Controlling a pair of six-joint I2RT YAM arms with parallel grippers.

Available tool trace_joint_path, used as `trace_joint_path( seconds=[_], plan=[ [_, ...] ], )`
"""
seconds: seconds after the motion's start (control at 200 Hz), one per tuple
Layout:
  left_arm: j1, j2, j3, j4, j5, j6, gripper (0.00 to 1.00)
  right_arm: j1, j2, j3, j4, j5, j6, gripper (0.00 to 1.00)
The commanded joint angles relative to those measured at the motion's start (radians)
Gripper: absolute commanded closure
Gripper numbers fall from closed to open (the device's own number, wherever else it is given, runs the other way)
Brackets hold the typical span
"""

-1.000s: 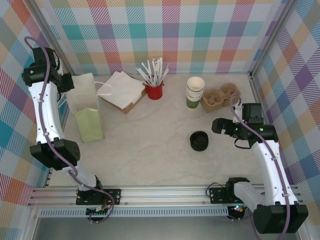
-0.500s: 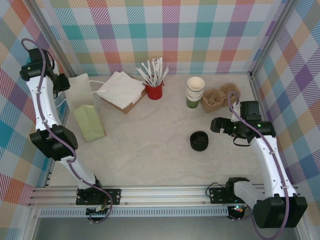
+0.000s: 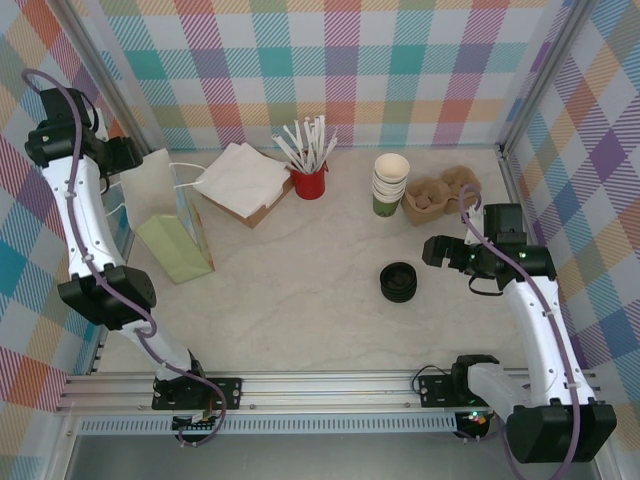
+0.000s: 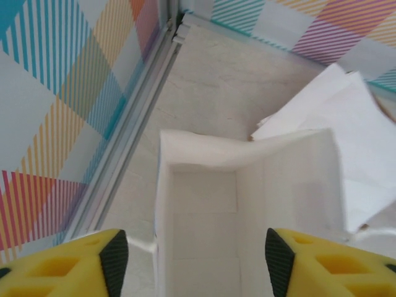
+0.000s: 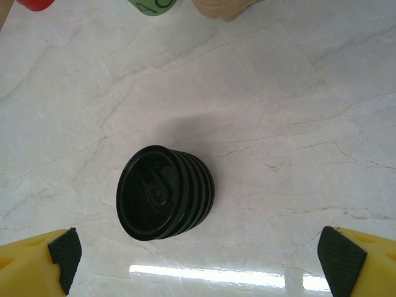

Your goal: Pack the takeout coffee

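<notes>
The takeout coffee cup is not packed yet: the green paper cups (image 3: 390,186) I can see stand nested at the back of the counter (image 5: 278,93), well apart from the paper bag (image 4: 291,185), and I cannot single one out. My left gripper (image 4: 196,260) hangs over the bag's open, empty mouth, fingers wide apart, and my right gripper (image 5: 199,253) is spread above the black lids (image 5: 164,201). By my reckoning, all the packing remains to be done.
</notes>
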Motion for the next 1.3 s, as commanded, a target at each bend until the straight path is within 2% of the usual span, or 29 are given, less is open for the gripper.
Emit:
trace_joint_path(
  seconds=[0.0, 0.13, 0.4, 0.555, 0.74, 0.905, 1.145, 1.295],
  plan=[
    [-0.007, -0.111, -0.033, -0.02, 0.099, -0.041, 0.33, -0.004, -0.007, 0.036, -0.019, -0.013, -0.004, 0.0],
    [-0.075, -0.233, -0.143, 0.014, 0.14, -0.087, 0.28, -0.003, 0.004, 0.051, -0.012, -0.03, 0.011, 0.0],
    [-0.43, -0.47, -0.429, 0.195, 0.185, -0.29, 0.23, -0.002, 0.059, 0.108, 0.037, -0.121, 0.096, 0.0],
    [-0.641, -0.519, -0.57, 0.304, 0.18, -0.388, 0.22, -0.002, 0.121, 0.167, 0.086, -0.163, 0.171, 0.02],
    [-0.843, -0.517, -0.746, 0.432, 0.153, -0.486, 0.21, -0.002, 0.254, 0.288, 0.132, -0.189, 0.245, 0.07],
    [-0.928, -0.507, -0.916, 0.563, 0.126, -0.586, 0.21, -0.002, 0.427, 0.434, 0.135, -0.19, 0.267, 0.09],
    [-0.963, -0.486, -1.111, 0.73, 0.13, -0.704, 0.2, 0.016, 0.682, 0.673, 0.085, -0.17, 0.263, 0.18],
    [-0.985, -0.458, -1.174, 0.762, 0.122, -0.744, 0.19, 0.051, 0.816, 0.808, 0.026, -0.138, 0.238, 0.22]
  ],
)
